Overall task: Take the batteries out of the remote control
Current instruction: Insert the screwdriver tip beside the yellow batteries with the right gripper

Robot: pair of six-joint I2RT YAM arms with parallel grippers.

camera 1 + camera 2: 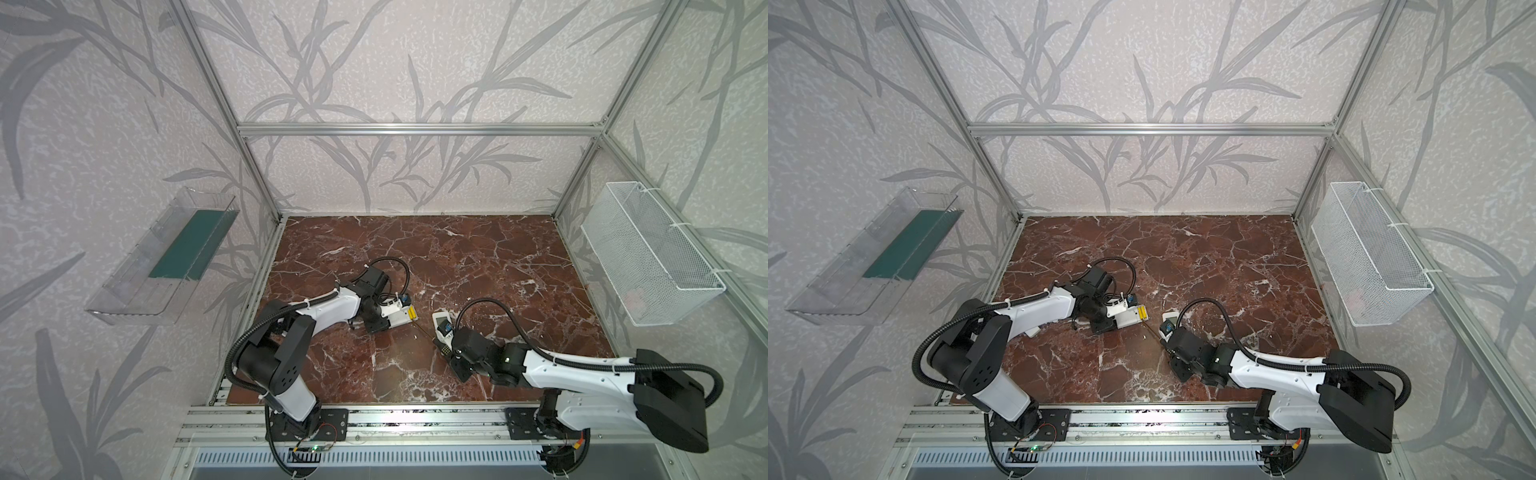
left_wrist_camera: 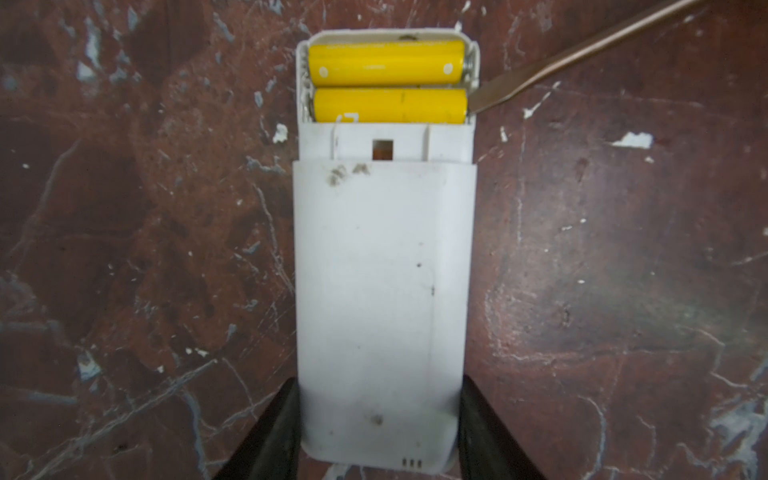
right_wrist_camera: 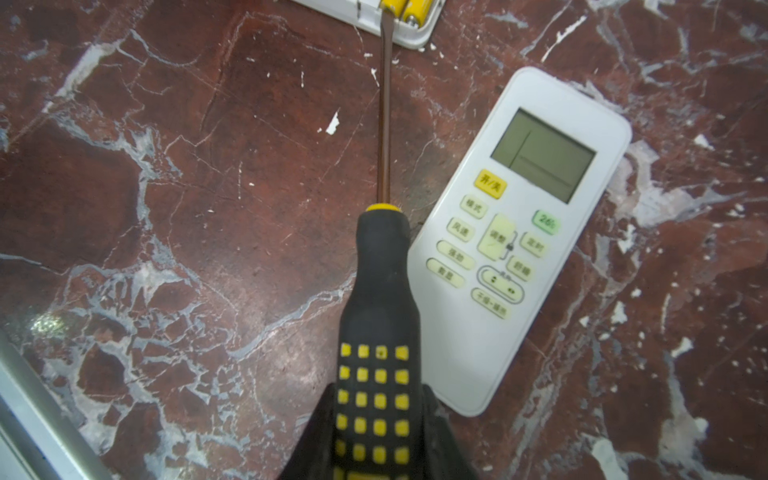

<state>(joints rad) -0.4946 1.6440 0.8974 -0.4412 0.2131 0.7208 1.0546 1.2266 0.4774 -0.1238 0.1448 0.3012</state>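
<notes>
**A:** What do the grippers hold?

**B:** The left gripper (image 2: 380, 380) clamps a white remote (image 2: 382, 270) by its sides, jaws about half spread. The remote lies back up. The right gripper (image 3: 378, 390) pinches narrowly the black-and-yellow handle of a flat screwdriver (image 3: 382, 291).

**A:** And the batteries?

**B:** Two yellow batteries (image 2: 386, 62) lie side by side in that remote's open compartment, near the centre of both top views and slightly low. The blade tip touches the end of the one nearer the remote's middle.

**A:** The surroundings?

**B:** A red-brown marble tabletop (image 1: 478, 257), grey leaf wallpaper (image 1: 374, 62), a clear tray (image 1: 137, 274) at the left and a white wire basket (image 1: 648, 257) at the right.

**A:** Any writing?

**B:** A second remote (image 3: 519, 232), face up beside the handle, has a yellow 开/关 button and a green "26". The battery print is too blurred to read.
</notes>
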